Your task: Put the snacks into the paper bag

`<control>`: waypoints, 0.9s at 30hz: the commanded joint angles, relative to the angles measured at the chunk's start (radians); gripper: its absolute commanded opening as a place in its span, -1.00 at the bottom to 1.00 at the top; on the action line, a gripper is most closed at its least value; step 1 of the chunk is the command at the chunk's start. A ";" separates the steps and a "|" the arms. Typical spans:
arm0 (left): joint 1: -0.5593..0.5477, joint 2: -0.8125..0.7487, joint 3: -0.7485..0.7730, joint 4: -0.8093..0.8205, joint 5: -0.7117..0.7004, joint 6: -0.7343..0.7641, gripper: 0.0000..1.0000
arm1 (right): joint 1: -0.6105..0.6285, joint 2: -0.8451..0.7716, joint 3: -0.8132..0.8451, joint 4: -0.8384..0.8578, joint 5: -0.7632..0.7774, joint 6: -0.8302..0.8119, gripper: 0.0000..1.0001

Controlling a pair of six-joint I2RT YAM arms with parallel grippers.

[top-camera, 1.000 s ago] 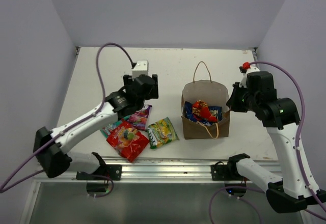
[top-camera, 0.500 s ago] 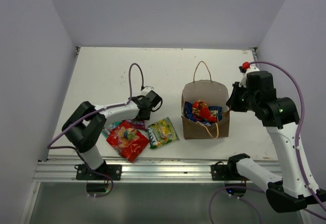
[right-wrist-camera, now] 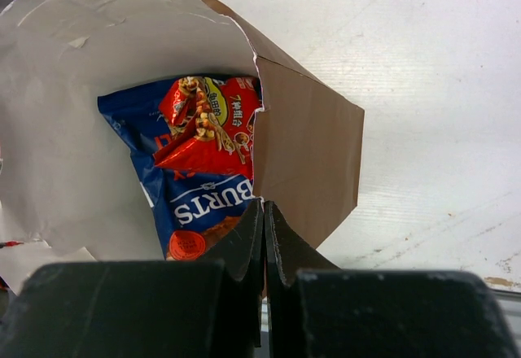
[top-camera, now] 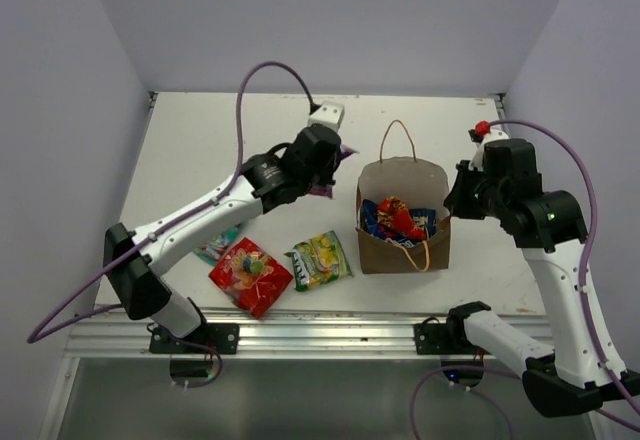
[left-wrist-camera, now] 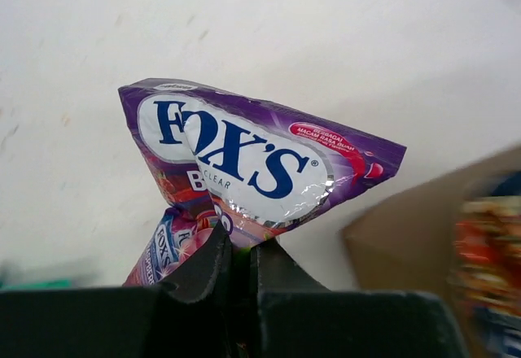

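Note:
My left gripper is shut on the lower edge of a purple Fox's snack packet, held in the air just left of the paper bag. A pink part with the same lettering hangs beside the fingers; I cannot tell if it is a second packet. The brown bag stands open with blue and red snacks inside. My right gripper is shut on the bag's right rim.
Three packets lie on the table left of the bag: a red one, a yellow-green one and a teal one partly under the left arm. The bag's back loop handle sticks up; the front one hangs down. The metal rail runs along the near edge.
The left gripper dropped onto the packets, shut on the purple packet, and lifted it up and right toward the bag. The right arm and bag have not moved.

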 commanded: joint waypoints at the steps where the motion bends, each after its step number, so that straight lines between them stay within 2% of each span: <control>1: -0.110 -0.083 0.305 0.062 0.050 0.107 -1.00 | 0.003 0.003 -0.002 0.043 -0.031 -0.001 -1.00; 4: -0.172 -0.043 0.393 0.089 0.172 0.125 -1.00 | 0.003 0.000 -0.002 0.041 -0.031 0.003 -1.00; 6: -0.207 -0.037 0.391 0.117 0.231 0.119 -1.00 | 0.005 -0.001 0.000 0.038 -0.028 0.003 -1.00; 10: -0.261 -0.010 0.309 0.183 0.350 0.102 -1.00 | 0.005 -0.009 0.003 0.030 -0.021 0.008 -1.00; 18: -0.292 0.017 0.203 0.240 0.420 0.105 -1.00 | 0.005 -0.018 0.002 0.023 -0.015 0.016 -1.00; 19: -0.292 0.009 0.201 0.244 0.418 0.115 -0.87 | 0.003 -0.020 -0.003 0.026 -0.017 0.019 -1.00; 20: -0.293 0.000 0.200 0.250 0.413 0.118 -0.35 | 0.003 -0.020 -0.006 0.030 -0.018 0.020 -1.00; 22: -0.296 -0.051 0.175 0.290 0.369 0.127 0.31 | 0.003 -0.020 -0.015 0.033 -0.025 0.026 -1.00; 24: -0.310 -0.103 0.154 0.318 0.299 0.135 0.40 | 0.005 -0.020 -0.021 0.036 -0.029 0.028 -1.00; 25: -0.322 -0.174 0.123 0.354 0.186 0.145 0.41 | 0.003 -0.018 -0.018 0.036 -0.029 0.028 -1.00; 27: -0.374 -0.261 0.073 0.417 0.078 0.167 0.43 | 0.003 -0.018 -0.017 0.036 -0.028 0.029 -1.00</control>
